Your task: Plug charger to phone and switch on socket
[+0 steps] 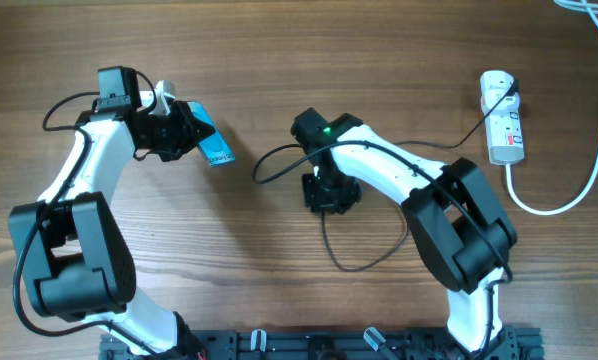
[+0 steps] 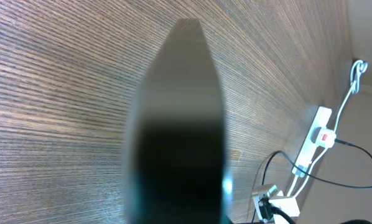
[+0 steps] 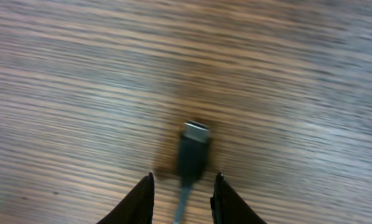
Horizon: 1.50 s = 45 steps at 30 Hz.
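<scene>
Wooden table [image 1: 279, 60] below: I'd close my parted right gripper [image 3: 183, 180] squarely on the charger [image 3: 193, 152] behind its tip; left gripper [image 1: 184, 135] clamps the phone [image 1: 216, 148].

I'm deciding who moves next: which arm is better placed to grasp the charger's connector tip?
Right. The right end effector hovers directly over the charger tip, jaws apart on either side of it. The left end effector is shut on the phone, away from the tip.
</scene>
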Tool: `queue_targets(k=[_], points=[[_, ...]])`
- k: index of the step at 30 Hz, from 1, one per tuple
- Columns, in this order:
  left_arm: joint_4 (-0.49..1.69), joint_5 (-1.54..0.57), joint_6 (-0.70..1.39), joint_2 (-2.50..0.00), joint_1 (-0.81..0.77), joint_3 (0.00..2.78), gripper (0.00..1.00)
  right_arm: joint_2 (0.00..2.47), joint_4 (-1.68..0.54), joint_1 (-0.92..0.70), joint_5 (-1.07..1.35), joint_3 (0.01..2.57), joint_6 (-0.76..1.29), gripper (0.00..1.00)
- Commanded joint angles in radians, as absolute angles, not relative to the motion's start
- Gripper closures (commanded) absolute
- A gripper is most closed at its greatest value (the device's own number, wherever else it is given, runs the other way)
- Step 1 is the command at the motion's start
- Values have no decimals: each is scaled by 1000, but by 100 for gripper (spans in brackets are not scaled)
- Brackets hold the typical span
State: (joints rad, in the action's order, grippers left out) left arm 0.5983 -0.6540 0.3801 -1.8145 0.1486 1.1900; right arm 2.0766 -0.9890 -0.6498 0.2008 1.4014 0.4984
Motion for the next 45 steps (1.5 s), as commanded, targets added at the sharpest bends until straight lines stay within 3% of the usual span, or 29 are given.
queue_targets(k=[1, 10, 14, 18, 21, 29, 33, 40, 43, 45], points=[[595, -664, 383, -1799, 146, 1189, 96, 2074, -970, -662, 162, 1382, 544, 75], [599, -664, 383, -1799, 146, 1189, 96, 2074, -987, -680, 125, 1380, 553, 75], [602, -664, 382, -1799, 146, 1189, 96, 2074, -981, -681, 118, 1378, 553, 82], [606, -663, 382, -1799, 146, 1189, 96, 2074, -947, -682, 120, 1349, 565, 83], [609, -664, 382, -1799, 146, 1189, 96, 2074, -935, -682, 120, 1349, 550, 96], [613, -664, 382, -1799, 146, 1189, 96, 2074, -930, -682, 120, 1350, 549, 92], [614, -664, 381, -1799, 146, 1189, 96, 2074, -902, -682, 162, 1350, 480, 96], [612, -707, 334, -1799, 146, 1189, 96, 1994, -801, -603, 682, 1351, 107, 96], [604, -869, 222, -1799, 146, 1189, 96, 1989, -768, -588, 1010, 1349, -97, 96], [608, -985, 146, -1799, 146, 1189, 96, 1989, -696, -588, 1135, 1349, -116, 96]])
